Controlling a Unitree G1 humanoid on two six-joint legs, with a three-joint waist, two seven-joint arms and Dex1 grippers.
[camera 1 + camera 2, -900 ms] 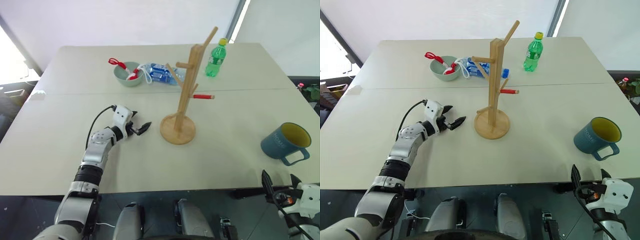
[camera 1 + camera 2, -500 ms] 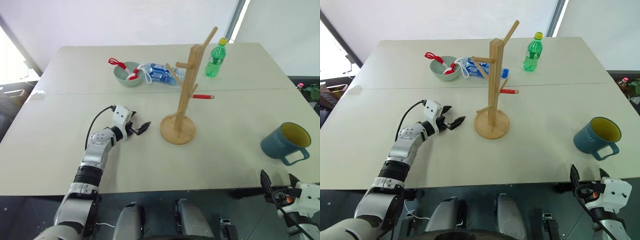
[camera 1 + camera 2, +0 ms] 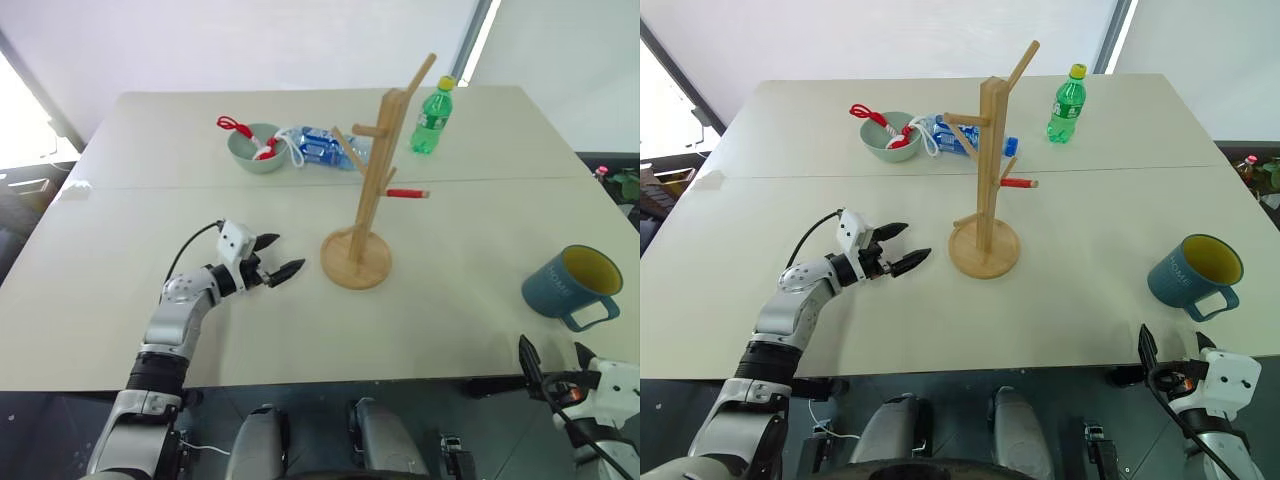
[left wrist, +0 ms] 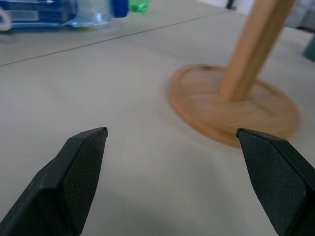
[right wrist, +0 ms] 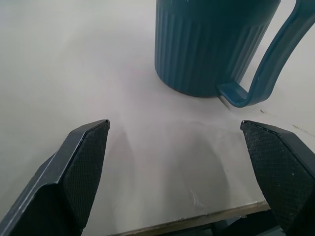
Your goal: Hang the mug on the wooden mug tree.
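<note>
The blue-grey mug (image 3: 568,284) with a yellow inside stands upright near the table's right front corner, its handle toward the front edge. The right wrist view shows the mug (image 5: 211,44) ahead of my open right gripper (image 3: 555,358), which hovers at the table's front edge, apart from it. The wooden mug tree (image 3: 373,190) stands mid-table on its round base (image 4: 231,105), with a red-tipped peg pointing right. My left gripper (image 3: 283,255) is open and empty just left of that base, pointing at it.
At the back stand a green bottle (image 3: 432,118), a pale green bowl (image 3: 254,148) holding a red-and-white item, and a water bottle (image 3: 325,146) lying on its side. The table's front edge (image 3: 400,382) runs beneath my right gripper's fingers.
My left arm has drawn back a little and its gripper has turned more toward the tree's base. The right gripper has barely moved at the table edge. Mug and tree have not moved.
</note>
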